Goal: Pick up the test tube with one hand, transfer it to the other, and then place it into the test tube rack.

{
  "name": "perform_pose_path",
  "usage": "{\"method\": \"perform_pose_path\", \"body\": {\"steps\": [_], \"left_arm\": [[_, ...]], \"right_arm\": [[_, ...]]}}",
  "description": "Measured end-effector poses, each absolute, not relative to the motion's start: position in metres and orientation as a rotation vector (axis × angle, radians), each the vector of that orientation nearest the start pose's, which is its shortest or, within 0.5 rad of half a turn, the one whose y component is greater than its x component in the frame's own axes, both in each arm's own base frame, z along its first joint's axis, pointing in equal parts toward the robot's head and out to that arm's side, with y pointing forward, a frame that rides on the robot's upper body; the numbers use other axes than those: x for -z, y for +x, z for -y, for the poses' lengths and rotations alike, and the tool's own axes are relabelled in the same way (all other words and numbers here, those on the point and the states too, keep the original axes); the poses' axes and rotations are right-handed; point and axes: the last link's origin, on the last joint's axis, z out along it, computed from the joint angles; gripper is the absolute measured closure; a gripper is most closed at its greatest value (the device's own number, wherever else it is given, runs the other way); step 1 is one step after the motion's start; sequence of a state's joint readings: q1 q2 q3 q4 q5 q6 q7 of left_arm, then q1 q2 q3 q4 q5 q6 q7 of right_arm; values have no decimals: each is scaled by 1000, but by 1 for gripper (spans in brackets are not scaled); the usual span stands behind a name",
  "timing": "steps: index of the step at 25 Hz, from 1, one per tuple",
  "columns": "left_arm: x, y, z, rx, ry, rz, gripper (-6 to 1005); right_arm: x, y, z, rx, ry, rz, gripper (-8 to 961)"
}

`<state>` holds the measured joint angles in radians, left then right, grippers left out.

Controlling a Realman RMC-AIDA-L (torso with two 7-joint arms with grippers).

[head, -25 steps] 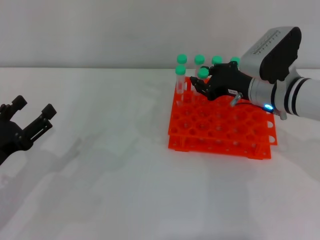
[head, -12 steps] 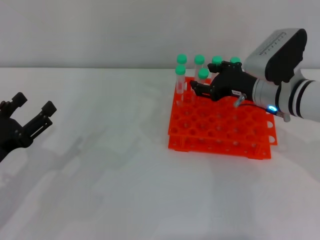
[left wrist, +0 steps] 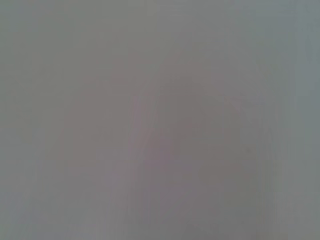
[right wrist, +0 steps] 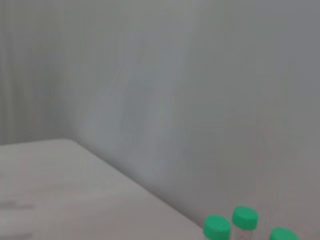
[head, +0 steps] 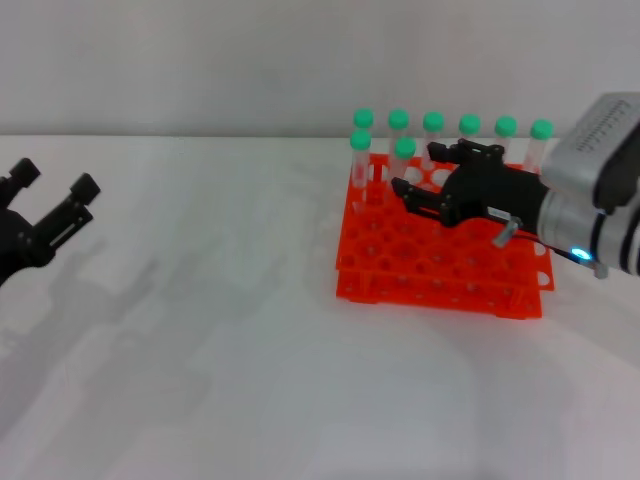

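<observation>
Over at the far left edge of the head view, the left pincer (head: 50,205) hangs above the white table (head: 230,340) with its two black fingers spread apart and nothing between them, well away from everything else. Right of centre stands the orange-red test tube rack (head: 440,262), resting flat on the table. Eight green-capped tubes stand upright in it: six in a row along its far edge and two more in the next row near its left end. Of those two, the test tube (head: 404,160) on the right stands just beside the fingertips of the right pincer (head: 420,175). That pincer reaches in from the right edge of the frame on its silver wrist, hovering over the rack's upper right part; its fingers are parted and grip nothing. In the right wrist view three green caps show at the lower right of the frame against a pale wall, while the left wrist view shows only a plain grey blur.
</observation>
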<state>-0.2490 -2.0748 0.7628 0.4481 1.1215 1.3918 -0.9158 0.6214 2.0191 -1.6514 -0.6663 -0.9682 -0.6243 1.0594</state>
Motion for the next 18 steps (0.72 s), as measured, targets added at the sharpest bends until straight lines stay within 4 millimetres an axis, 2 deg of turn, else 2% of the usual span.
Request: {"method": "perform_pose_path", "body": {"steps": [4, 10, 13, 14, 15, 18], "left_arm": [[-56, -336, -299, 1028, -1797, 588, 106], [-59, -329, -312, 1034, -1784, 567, 106], [-59, -329, -316, 1018, -1763, 556, 106], [-58, -329, -317, 1012, -1758, 551, 106], [-57, -329, -317, 1012, -1752, 548, 106], [-56, -329, -317, 1021, -1728, 548, 106]], "right_arm": [[32, 205, -407, -621, -2318, -339, 276], [-11, 256, -365, -845, -2206, -407, 275], [-25, 277, -349, -887, -2140, -416, 276], [-25, 277, -349, -887, -2140, -416, 276], [-35, 294, -340, -913, -2069, -449, 277], [-43, 310, -330, -941, -1991, -479, 279]]}}
